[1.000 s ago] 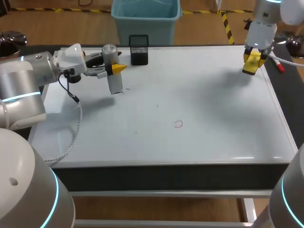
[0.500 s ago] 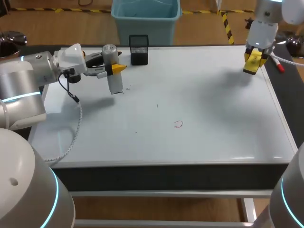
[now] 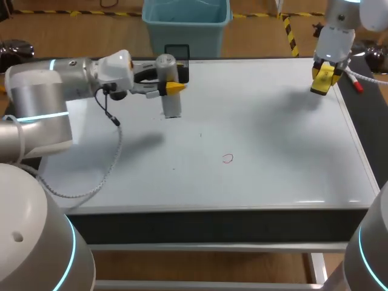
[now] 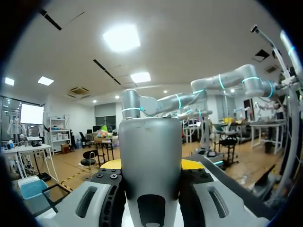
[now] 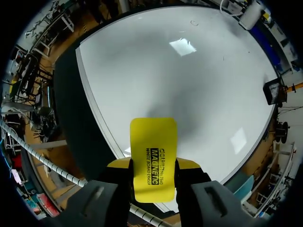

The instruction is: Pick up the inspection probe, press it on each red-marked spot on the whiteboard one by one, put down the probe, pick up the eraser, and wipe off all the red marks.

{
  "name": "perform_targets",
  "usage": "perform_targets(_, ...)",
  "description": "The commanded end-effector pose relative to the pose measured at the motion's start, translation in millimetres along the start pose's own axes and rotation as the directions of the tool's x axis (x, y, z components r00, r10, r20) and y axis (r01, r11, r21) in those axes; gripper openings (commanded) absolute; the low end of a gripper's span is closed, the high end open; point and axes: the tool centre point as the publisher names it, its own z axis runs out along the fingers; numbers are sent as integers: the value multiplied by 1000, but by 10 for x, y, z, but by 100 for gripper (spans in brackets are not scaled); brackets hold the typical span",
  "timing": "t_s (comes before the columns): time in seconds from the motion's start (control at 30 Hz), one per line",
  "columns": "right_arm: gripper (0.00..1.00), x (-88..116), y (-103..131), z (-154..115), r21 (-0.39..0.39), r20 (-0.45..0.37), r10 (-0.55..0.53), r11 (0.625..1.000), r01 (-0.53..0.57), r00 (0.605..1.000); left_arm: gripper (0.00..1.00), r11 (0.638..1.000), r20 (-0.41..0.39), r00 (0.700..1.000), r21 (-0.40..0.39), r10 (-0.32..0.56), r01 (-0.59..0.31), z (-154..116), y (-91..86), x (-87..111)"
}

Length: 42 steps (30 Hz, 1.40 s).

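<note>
Yellow eraser [image 5: 153, 142] gripped by right claw [image 5: 154, 163] above far-right corner of whiteboard [image 3: 273, 133]; left claw [image 3: 168, 85] grips probe [image 3: 171, 104] above whiteboard's far edge; 1 red mark [image 3: 227, 159] central.

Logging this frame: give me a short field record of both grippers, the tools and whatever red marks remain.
left gripper: shut on the probe, held upright near the whiteboard far edge
right gripper: shut on the yellow eraser, over the board's far right corner
marks: one small red loop visible mid-board, neither tool on it
other: black mesh holder behind the probe
</note>
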Motion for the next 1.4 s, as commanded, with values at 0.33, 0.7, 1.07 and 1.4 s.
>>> perform_targets(0.33, 0, 6, -5, -12, 1, -3, -2, 1000, 2, 1000, 0, 998, -114, 993, 45, -32, 38, 905, 257, 395)
perform_targets(0.7, 0, 6, -5, -12, 1, -3, -2, 1000, 2, 1000, 0, 997, -138, 989, 59, -43, 52, 1369, 484, 591)
perform_targets(1.07, 0, 6, -5, -12, 1, -3, -2, 1000, 2, 1000, 0, 997, -108, 993, 48, -57, 63, 1432, 574, 712)
perform_targets(1.4, 0, 6, -5, -12, 1, -3, -2, 1000, 2, 1000, 0, 998, -97, 993, 16, -67, 68, 1469, 556, 932)
